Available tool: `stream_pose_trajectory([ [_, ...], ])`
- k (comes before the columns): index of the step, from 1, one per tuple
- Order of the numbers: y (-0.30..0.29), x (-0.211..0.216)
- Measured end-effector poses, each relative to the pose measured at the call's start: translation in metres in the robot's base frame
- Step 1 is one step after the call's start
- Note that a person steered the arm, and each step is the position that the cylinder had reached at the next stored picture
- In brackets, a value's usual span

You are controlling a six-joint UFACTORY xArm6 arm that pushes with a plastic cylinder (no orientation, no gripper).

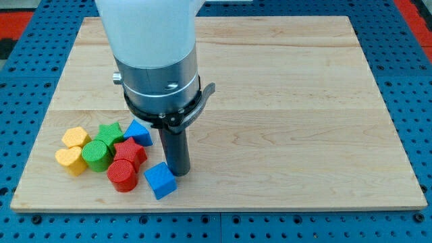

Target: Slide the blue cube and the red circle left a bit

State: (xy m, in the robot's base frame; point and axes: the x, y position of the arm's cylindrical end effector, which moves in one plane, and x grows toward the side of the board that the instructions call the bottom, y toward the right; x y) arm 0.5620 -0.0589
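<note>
Tip: my tip [179,173] is the lower end of a straight dark rod; no jaws belong to it, so it is neither wide nor narrow and holds nothing. It rests on the wooden board [290,101] near the view's bottom edge.
Blue cube: the blue cube [160,180] sits just beside my tip, on its left and a little toward the view's bottom; whether they touch I cannot tell.
Red circle: the red circle [122,175], a ribbed round block, lies farther left of my tip, just past the blue cube and apart from it.
Red star: the red star [129,151] is left of my tip and slightly toward the view's top, touching the red circle.
Second blue block: a blue block [139,131] sits left of the rod and toward the view's top, its shape unclear.
Green star: the green star [109,131] lies beyond that, farther left.
Green round block: the green cylinder [96,155] stands left of the red star.
Yellow blocks: a yellow block [75,138] and a yellow heart [70,160] are farthest left of my tip.
Arm: the arm housing [155,61] rises above the rod, white over a metal collar.
</note>
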Motion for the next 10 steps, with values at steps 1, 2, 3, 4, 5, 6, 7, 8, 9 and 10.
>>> stream_pose_trajectory([
  [1, 0.002, 0.017],
  [2, 0.013, 0.03],
  [3, 0.005, 0.03],
  [4, -0.012, 0.03],
  [5, -0.029, 0.03],
  [6, -0.044, 0.03],
  [7, -0.058, 0.03],
  [8, -0.062, 0.03],
  [9, -0.043, 0.055],
  [10, -0.044, 0.057],
])
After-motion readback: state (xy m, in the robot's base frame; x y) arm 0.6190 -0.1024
